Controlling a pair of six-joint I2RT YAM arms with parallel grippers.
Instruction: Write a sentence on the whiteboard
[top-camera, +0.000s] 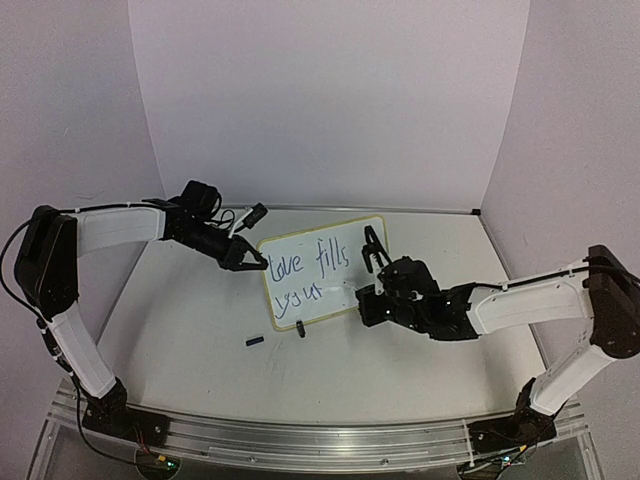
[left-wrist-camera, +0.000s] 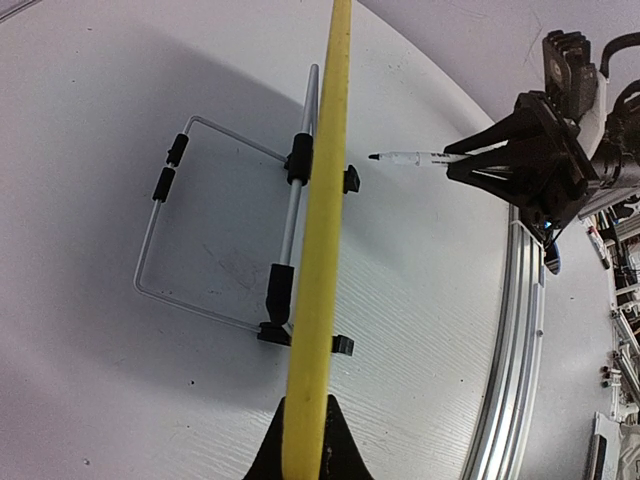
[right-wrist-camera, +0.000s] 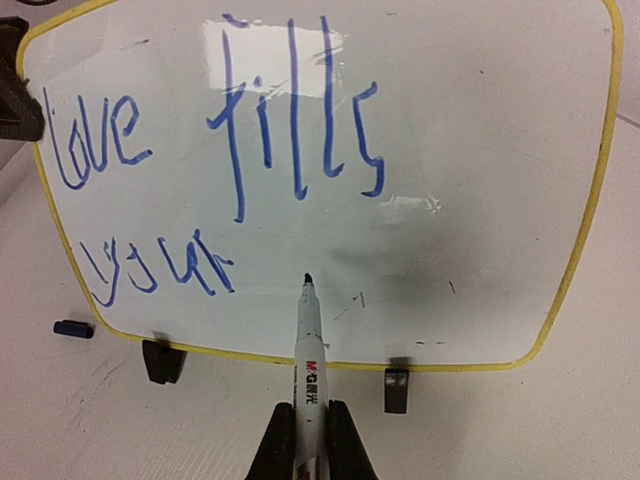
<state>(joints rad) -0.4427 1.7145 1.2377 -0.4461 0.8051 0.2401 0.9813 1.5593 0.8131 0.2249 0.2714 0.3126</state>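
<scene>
The whiteboard (top-camera: 318, 268) stands tilted mid-table on two black clip feet (right-wrist-camera: 396, 390); its yellow rim (left-wrist-camera: 322, 250) runs up the left wrist view. Blue writing (right-wrist-camera: 210, 130) reads "love fills" with "your" (right-wrist-camera: 160, 268) below. My left gripper (top-camera: 252, 262) is shut on the board's left edge. My right gripper (right-wrist-camera: 310, 440) is shut on a white marker (right-wrist-camera: 306, 345); its dark tip sits on or just off the board's lower middle, right of "your". From the left wrist view the marker (left-wrist-camera: 410, 158) points at the board from the right.
A small blue marker cap (top-camera: 254, 341) lies on the table in front of the board, also in the right wrist view (right-wrist-camera: 72, 328). The board's wire stand (left-wrist-camera: 215, 225) rests behind it. An aluminium rail (top-camera: 320, 440) runs along the near table edge.
</scene>
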